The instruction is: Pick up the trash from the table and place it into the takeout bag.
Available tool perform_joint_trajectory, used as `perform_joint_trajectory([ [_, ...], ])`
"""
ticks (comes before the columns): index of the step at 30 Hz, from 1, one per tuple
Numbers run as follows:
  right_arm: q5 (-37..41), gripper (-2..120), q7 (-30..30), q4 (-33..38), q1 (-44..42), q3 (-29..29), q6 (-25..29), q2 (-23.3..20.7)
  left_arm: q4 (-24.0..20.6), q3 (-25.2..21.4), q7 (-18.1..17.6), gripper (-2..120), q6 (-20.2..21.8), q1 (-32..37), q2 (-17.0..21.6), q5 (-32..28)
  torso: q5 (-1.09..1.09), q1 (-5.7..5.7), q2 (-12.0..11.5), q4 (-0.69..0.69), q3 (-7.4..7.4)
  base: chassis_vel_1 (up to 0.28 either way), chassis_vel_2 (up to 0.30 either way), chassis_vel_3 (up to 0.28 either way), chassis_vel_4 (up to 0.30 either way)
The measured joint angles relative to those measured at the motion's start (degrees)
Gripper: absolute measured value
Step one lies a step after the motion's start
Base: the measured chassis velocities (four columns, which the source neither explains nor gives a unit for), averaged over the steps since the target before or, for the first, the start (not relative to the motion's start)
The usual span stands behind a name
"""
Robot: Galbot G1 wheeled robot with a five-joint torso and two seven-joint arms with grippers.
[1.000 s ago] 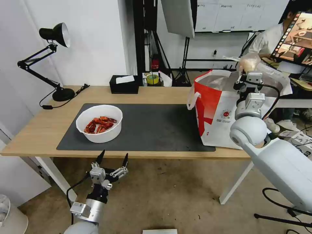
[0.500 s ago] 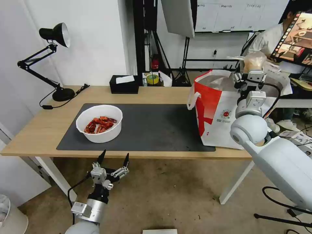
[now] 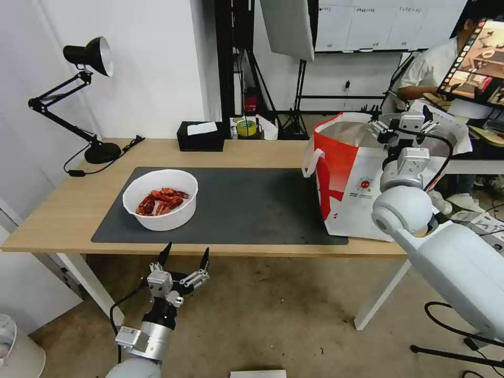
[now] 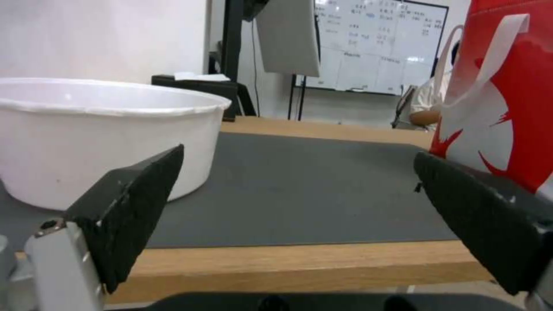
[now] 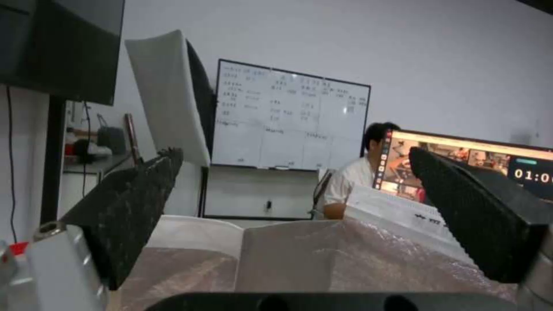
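A white round bowl [image 3: 160, 198] of red crayfish shells [image 3: 161, 201] stands on the left part of the dark grey mat [image 3: 252, 205] on the table [image 3: 63, 210]. The takeout bag [image 3: 357, 178], white and red, stands open at the table's right end. Above its mouth hangs my right gripper [image 3: 403, 119], open and holding nothing. In the right wrist view, that gripper [image 5: 293, 153] spreads over the bag's foil lining [image 5: 345, 259]. Below the table's front edge, in front of the bowl, my left gripper [image 3: 182, 257] is open. The left wrist view has this gripper [image 4: 298, 155] facing the bowl [image 4: 109, 134] and the bag [image 4: 501, 95].
A black desk lamp [image 3: 86, 105] stands at the table's far left corner. A black tissue box [image 3: 200, 136] and a yellow tape roll [image 3: 245, 127] sit at the back edge. Behind the bag are a monitor [image 3: 478, 63] and a seated person.
My right gripper has opened above the takeout bag. The small clear bag with the beige lump that it held is gone from its fingers. The left arm stays put.
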Motion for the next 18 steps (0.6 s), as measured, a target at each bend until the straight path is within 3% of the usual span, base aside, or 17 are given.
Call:
perform_joint_trajectory([
  [7, 1.4, 100, -1.5, 1.7, -0.7, 0.4, 0.9, -0.7, 0.0, 0.1, 0.0, 100, 0.0, 0.0, 0.0, 0.1, 0.00, 0.00, 0.0, 0.00, 0.00, 0.000, 0.000, 0.000, 0.000],
  [13, 5.7, 100, -13.3, 7.0, -3.9, 1.4, 6.1, -2.6, 0.1, 0.3, 0.0, 100, 0.0, -0.1, -0.2, 0.2, -0.01, 0.00, 0.0, 0.00, 0.00, 0.000, 0.000, 0.000, 0.000],
  [18, 7.9, 100, -18.9, 10.5, -7.1, 2.7, 7.9, -3.9, 0.2, 0.4, 0.0, 100, 0.0, -0.3, -0.2, 0.2, 0.00, 0.00, 0.0, 0.00, 0.00, 0.000, 0.000, 0.000, 0.000],
])
